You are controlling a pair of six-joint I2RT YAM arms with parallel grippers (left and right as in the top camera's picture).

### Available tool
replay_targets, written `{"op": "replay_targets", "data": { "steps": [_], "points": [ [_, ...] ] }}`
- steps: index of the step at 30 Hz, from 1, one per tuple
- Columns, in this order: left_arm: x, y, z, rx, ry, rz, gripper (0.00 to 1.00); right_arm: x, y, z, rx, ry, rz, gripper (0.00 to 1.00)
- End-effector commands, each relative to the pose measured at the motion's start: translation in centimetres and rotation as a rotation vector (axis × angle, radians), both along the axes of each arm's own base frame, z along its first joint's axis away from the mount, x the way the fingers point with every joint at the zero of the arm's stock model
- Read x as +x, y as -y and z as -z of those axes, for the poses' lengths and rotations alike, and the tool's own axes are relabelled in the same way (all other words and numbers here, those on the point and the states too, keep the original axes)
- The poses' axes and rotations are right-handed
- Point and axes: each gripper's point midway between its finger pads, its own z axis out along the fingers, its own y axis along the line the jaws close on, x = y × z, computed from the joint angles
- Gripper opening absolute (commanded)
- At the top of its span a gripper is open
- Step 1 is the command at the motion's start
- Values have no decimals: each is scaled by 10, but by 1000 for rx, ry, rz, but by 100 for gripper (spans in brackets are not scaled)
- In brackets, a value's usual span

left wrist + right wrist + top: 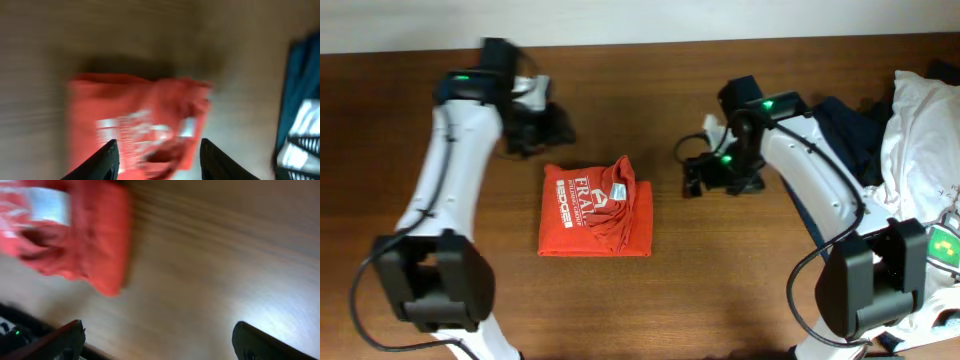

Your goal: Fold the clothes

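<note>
The orange-red T-shirt (595, 208) lies on the table as a folded rectangle, white lettering up, with a bunched ridge of cloth along its right half. It is blurred in the left wrist view (135, 125) and at the top left of the right wrist view (75, 235). My left gripper (535, 128) hovers above the table beyond the shirt's top left corner, jaws open and empty (159, 160). My right gripper (698, 178) is to the right of the shirt, apart from it, jaws wide open and empty (157, 342).
A dark navy garment (845, 125) and a white shirt with a green patch (920, 150) are piled at the table's right edge. The navy garment also shows at the right of the left wrist view (300, 115). The wooden table (720, 290) runs to a pale wall at the back.
</note>
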Motion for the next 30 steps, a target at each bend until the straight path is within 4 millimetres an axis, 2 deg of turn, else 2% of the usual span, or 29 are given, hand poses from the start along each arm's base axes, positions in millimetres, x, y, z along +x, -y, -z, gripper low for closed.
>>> {"op": "replay_targets", "data": {
  "steps": [1, 2, 4, 5, 7, 9, 10, 11, 12, 13, 14, 15, 16, 17, 18, 19, 20, 21, 22, 23, 24, 25, 27, 28, 30],
  "points": [
    [7, -57, 23, 35, -64, -115, 55, -22, -78, -4, 126, 50, -217, 97],
    [4, -63, 34, 42, -97, -127, 57, -27, -100, -3, 135, 83, -276, 97],
    [-7, -74, 63, 106, -176, -138, 61, -34, -127, 21, 11, 131, -312, 97],
    [-9, -75, 70, 113, -200, -138, 61, -40, -138, 30, -3, 136, -348, 97],
    [-10, -76, 76, 112, -212, -140, 62, -49, -169, 52, 3, 151, -398, 93],
    [-10, -77, 76, 112, -214, -143, 62, -39, -173, 70, -78, 182, -300, 82],
    [-10, -77, 76, 112, -214, -143, 62, -33, -171, 75, -108, 188, -234, 71],
    [-10, -77, 76, 112, -215, -143, 62, -29, -172, 78, -108, 187, -197, 55],
    [-10, -77, 76, 112, -215, -143, 62, -30, -171, 80, -114, 180, -197, 19],
    [-11, -77, 76, 112, -216, -142, 62, -33, -164, 82, -141, 159, -174, 4],
    [-11, -77, 76, 112, -220, -142, 62, -34, -134, 86, -279, 128, -37, 4],
    [-12, -77, 76, 112, -220, -142, 62, -39, -95, 87, -447, 84, 157, 4],
    [-12, -77, 76, 112, -220, -142, 62, -53, -60, 83, -581, 10, 333, 4],
    [-12, -77, 76, 112, -220, -142, 62, -60, -50, 81, -612, -33, 374, 8],
    [-12, -77, 76, 112, -220, -142, 62, -66, -50, 80, -613, -60, 371, 53],
    [-12, -77, 76, 112, -221, -142, 62, -70, -48, 80, -621, -79, 356, 76],
    [-12, -77, 76, 112, -221, -142, 62, -69, -44, 78, -630, -76, 304, 81],
    [-13, -77, 76, 112, -225, -142, 62, -65, -33, 72, -663, -68, 316, 83],
    [-14, -76, 76, 111, -231, -140, 62, -59, -23, 63, -686, -60, 336, 83],
    [-17, -75, 76, 108, -243, -137, 62, -49, -13, 44, -662, -51, 327, 83],
    [-19, -70, 76, 110, -248, -115, 62, -46, -16, 34, -604, -49, 259, 83],
    [-21, -61, 76, 115, -243, -79, 62, -49, -30, 26, -502, -61, 144, 83],
    [-22, -46, 76, 120, -239, -39, 65, -58, -46, 23, -410, -99, 46, 83],
    [-22, -35, 77, 123, -235, -13, 65, -61, -48, 24, -406, -106, 37, 83],
    [-28, -11, 85, 131, -234, 50, 66, -73, -67, 23, -327, -140, -41, 83]
  ]
}}
